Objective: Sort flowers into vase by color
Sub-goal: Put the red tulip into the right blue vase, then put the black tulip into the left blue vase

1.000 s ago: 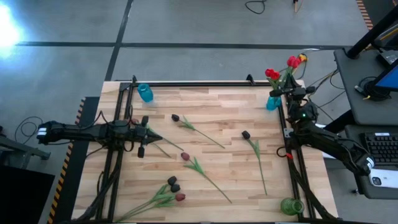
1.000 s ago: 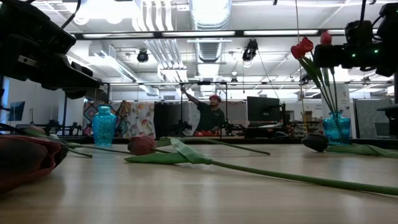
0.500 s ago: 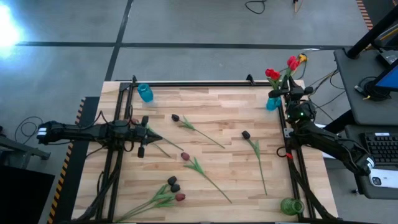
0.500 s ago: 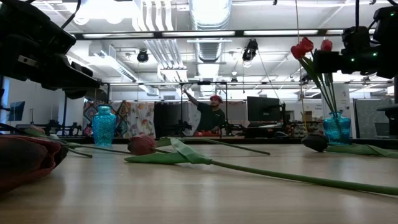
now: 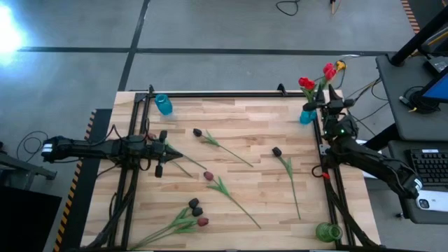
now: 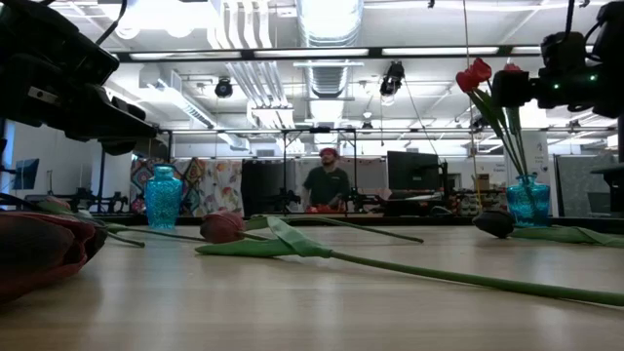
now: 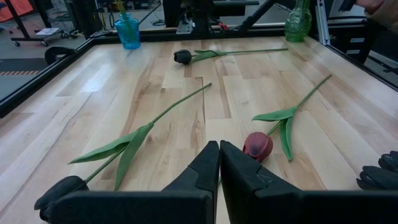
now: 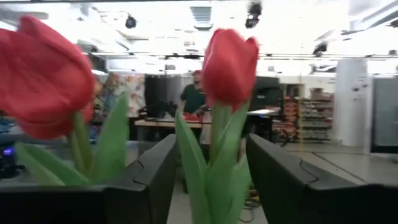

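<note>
Red flowers (image 5: 306,82) stand with their stems in a blue vase (image 5: 306,116) at the table's far right corner. My right gripper (image 8: 211,143) is open up among them, one finger on each side of a red tulip's stem and leaves (image 8: 214,168), below its head (image 8: 229,59); no touch shows. Dark and maroon flowers (image 5: 208,176) lie flat on the table. My left gripper (image 7: 219,146) is shut and holds nothing, low at the table's left, with a maroon head (image 7: 257,146) just ahead of it.
A second blue vase (image 5: 163,105) stands at the far left corner and a green vase (image 5: 325,231) at the near right corner. A cluster of flowers (image 5: 194,208) lies near the front edge. Black frame rails (image 5: 133,175) run along the table's sides. A person stands in the room behind.
In the low view the red tulip's head beside my right gripper has sunk a little against the gripper. The person in the room behind has lowered a raised arm.
</note>
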{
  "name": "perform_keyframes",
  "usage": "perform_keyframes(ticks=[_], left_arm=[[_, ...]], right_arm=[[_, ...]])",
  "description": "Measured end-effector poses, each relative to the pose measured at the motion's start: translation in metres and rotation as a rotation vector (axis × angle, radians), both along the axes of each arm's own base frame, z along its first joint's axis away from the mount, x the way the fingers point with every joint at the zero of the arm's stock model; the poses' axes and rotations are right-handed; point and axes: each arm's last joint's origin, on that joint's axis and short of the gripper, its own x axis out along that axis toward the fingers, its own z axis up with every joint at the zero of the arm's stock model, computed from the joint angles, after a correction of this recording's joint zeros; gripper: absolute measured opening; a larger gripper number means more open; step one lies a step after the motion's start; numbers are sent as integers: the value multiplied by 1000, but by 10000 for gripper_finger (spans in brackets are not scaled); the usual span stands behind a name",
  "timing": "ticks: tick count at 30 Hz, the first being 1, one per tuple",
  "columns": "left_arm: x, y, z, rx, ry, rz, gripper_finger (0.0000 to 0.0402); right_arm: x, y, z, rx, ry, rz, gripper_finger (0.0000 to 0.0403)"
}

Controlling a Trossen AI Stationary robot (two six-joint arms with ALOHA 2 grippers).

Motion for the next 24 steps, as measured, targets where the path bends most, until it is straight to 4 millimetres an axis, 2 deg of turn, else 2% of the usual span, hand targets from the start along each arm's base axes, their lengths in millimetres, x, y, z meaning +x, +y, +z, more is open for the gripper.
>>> perform_keyframes(ticks=[5,13,20,24], left_arm=[[0,0,0,0,0,0,0],[0,0,0,0,0,0,0],[0,0,0,0,0,0,0],[0,0,0,0,0,0,0]], right_arm=[[-3,8,8,-30,-5,-62,211],[1,18,24,-26,-20,8,235],[-3,29,42,-19,-67,18,254],[-4,36,49,-5,-87,79,258]])
